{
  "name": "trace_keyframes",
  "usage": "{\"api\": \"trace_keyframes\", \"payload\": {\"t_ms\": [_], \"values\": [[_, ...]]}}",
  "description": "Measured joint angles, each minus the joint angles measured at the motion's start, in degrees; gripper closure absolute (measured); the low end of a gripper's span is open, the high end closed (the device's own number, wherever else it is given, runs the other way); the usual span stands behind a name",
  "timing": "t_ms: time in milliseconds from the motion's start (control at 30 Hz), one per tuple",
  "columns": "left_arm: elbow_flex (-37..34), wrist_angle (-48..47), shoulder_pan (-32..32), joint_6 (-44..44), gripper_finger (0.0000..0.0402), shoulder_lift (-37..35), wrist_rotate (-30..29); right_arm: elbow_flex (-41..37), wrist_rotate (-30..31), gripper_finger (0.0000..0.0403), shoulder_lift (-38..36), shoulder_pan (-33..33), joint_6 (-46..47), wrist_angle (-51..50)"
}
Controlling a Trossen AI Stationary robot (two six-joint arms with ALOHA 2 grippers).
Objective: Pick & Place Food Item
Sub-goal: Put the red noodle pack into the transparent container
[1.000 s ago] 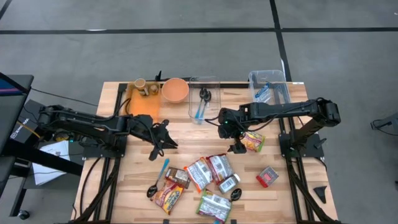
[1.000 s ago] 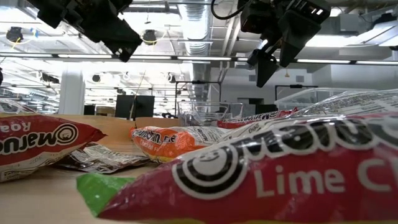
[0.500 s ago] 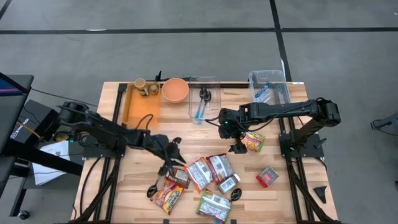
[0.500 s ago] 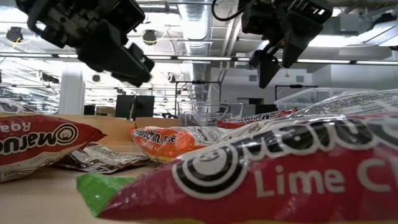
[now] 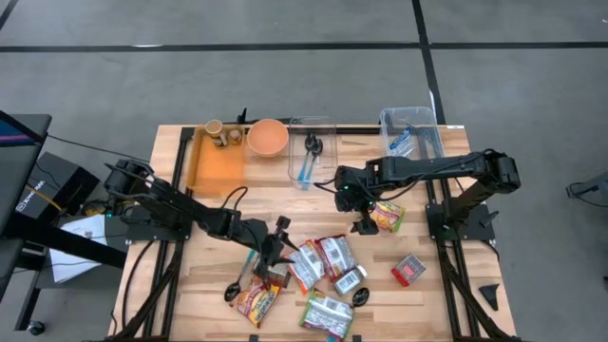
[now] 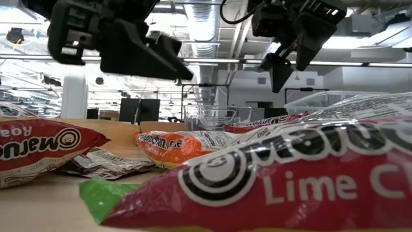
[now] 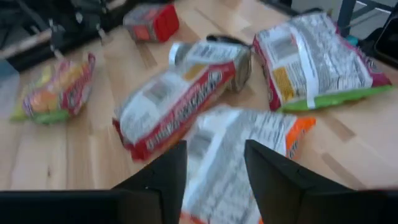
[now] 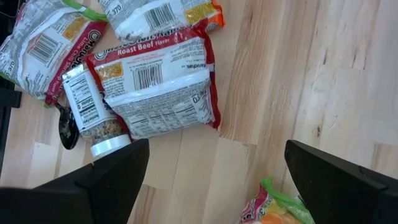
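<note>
Crinkly plastic noodle packets lie flat on pale wooden table

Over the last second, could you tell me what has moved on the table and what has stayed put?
The left gripper swung from the table's left side toward the packet pile, its fingers parting above the orange-ended ramen packet. Nothing was grasped. The right gripper stayed open beside the yellow snack bag; no packets shifted.

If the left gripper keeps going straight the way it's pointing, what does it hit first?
Most likely the orange-edged ramen packet lying flat on the wooden table, seen right between the left gripper's open fingers. Depth is unclear, so how near cannot be told.
</note>
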Motion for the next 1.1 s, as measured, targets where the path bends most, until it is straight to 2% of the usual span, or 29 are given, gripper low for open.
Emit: {"api": "trace_keyframes", "payload": {"t_ms": [267,533,700,867,1100], "values": [[2.92,-8.18,0.07,2.3,0.0207,0.0,-0.1,-1.92,0.07,0.0033,-6.2,2.42,0.78,3.17],[2.87,-8.14,0.09,2.4,0.0218,0.0,-1.57,-9.86,-0.03,0.0033,-15.02,6.93,-1.76,13.47],[2.87,-8.16,0.11,2.43,0.0226,0.0,-3.28,-11.03,-0.14,0.0033,-15.39,10.33,-2.27,15.09],[2.87,-8.72,0.11,2.32,0.0231,0.0,-3.28,-10.97,-0.03,0.0033,-14.89,11.91,-2.23,20.75],[2.87,-10.02,0.11,2.3,0.0232,0.0,-3.26,-12.38,-0.02,0.0033,-9.05,11.98,7.33,21.87]]}}
